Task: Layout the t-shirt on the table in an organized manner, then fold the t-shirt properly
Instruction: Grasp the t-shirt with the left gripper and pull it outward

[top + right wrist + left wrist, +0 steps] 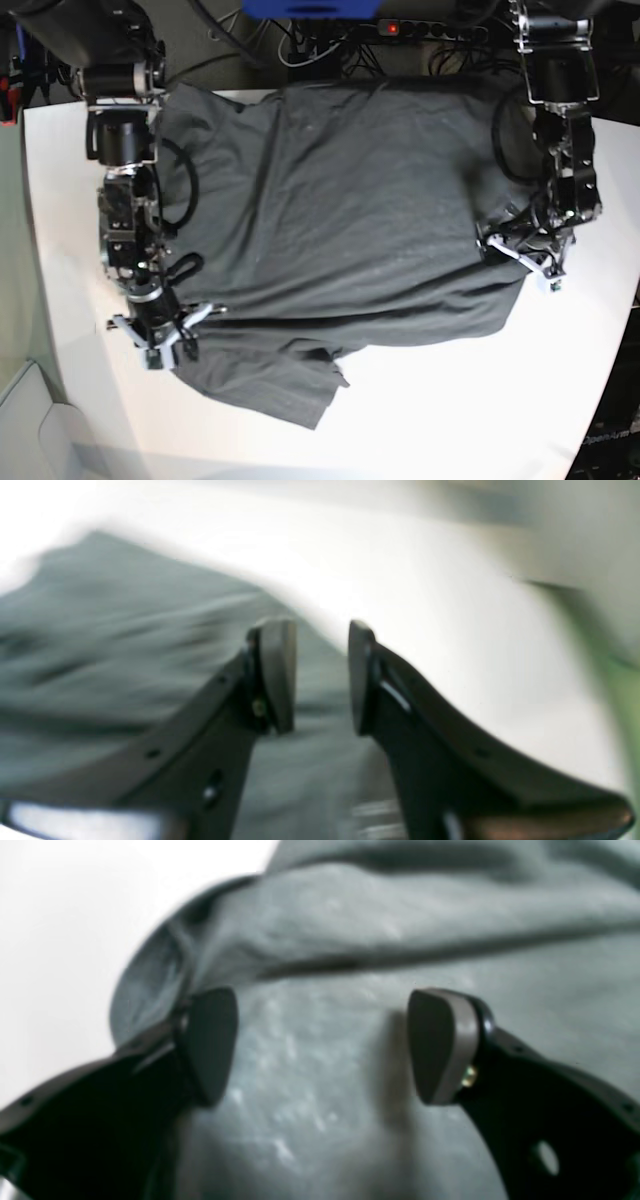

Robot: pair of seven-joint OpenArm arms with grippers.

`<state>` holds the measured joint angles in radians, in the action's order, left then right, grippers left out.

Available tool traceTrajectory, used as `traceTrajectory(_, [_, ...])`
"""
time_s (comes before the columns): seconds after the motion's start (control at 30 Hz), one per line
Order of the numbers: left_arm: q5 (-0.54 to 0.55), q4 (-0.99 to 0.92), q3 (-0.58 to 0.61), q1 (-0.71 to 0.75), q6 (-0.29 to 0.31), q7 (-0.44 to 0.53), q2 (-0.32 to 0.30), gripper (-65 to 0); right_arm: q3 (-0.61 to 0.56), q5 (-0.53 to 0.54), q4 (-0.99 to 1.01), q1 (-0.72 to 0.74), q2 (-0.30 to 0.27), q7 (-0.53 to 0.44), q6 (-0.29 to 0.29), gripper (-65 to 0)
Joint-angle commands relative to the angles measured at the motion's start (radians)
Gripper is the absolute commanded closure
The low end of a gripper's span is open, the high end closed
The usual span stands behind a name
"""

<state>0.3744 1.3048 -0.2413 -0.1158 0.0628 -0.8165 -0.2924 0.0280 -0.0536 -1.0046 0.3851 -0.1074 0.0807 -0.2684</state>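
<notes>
While the left gripper (322,1045) hovers over the shirt (380,940) in the left wrist view, its jaws gape wide, empty, near a rounded hem. Seen from the right wrist, the right gripper (322,675) stands parted, unloaded, at the cloth's edge by the table (450,630). From the base view, the shirt lies spread, one sleeve creased: layout seems unfinished; next, probably pinch and tug the edges flat.

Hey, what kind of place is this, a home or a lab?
Probably a robotics lab: two arms work a t-shirt on a bare white table, with a power strip and tangled cables behind.
</notes>
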Motion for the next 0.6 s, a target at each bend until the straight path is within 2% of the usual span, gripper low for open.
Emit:
traceTrajectory(0.0, [0.004,0.051,-0.007,-0.017,-0.001,0.019,-0.012,-51.8,0.003,0.002,-0.036,0.005,0.011,0.006,-0.03,-19.3])
traceTrajectory(0.2, [0.002,0.129,-0.008,-0.026,-0.001,-0.086,0.012,-51.8,0.0,0.001,-0.153,-0.091,0.108,0.143,-0.193,-19.3])
traceTrajectory(0.33, [-0.005,0.12,-0.008,-0.018,-0.01,-0.086,0.014,-51.8,-0.078,-0.001,-0.208,-0.145,0.134,0.198,-0.277,-19.3])
traceTrajectory(0.47, [-0.005,0.088,-0.008,-0.015,-0.01,-0.096,0.014,-51.8,-0.179,-0.001,-0.224,-0.166,0.133,0.205,-0.288,-19.3])
traceTrajectory(0.57, [-0.005,0.083,-0.007,-0.011,-0.005,-0.126,0.022,-51.8,-0.191,-0.001,-0.216,-0.168,0.128,0.205,-0.288,-19.3])
